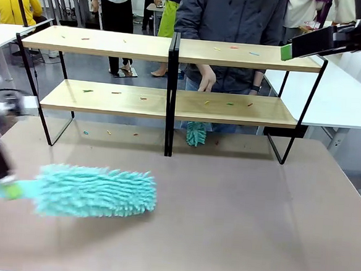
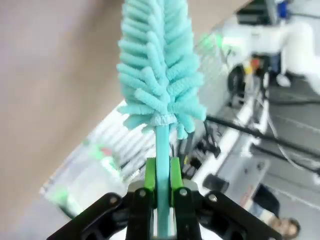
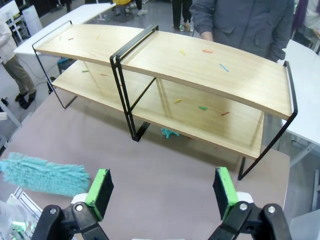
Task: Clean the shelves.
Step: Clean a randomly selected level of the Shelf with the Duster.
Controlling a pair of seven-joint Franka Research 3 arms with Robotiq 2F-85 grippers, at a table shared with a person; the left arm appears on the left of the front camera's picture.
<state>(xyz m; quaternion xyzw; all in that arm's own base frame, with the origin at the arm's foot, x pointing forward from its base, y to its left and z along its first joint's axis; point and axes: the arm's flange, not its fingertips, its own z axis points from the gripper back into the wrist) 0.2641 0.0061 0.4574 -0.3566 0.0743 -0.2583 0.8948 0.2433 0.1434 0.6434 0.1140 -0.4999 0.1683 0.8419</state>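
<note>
Currently the left gripper (image 2: 162,172) is clamped tight on the thin handle of a teal duster (image 1: 96,191), whose fluffy head shows at 8 o'clock over the brown table (image 1: 237,208) in the front view. The right gripper (image 3: 162,192) hangs at 2 o'clock, jaws spread wide and empty. The shelves (image 1: 109,98) stand at 12 o'clock, their 2 tiers dotted with small coloured scraps (image 1: 230,103).

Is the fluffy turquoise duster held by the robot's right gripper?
No, the right gripper stands open and empty, while the left gripper clamps the handle of the fluffy turquoise duster.
</note>
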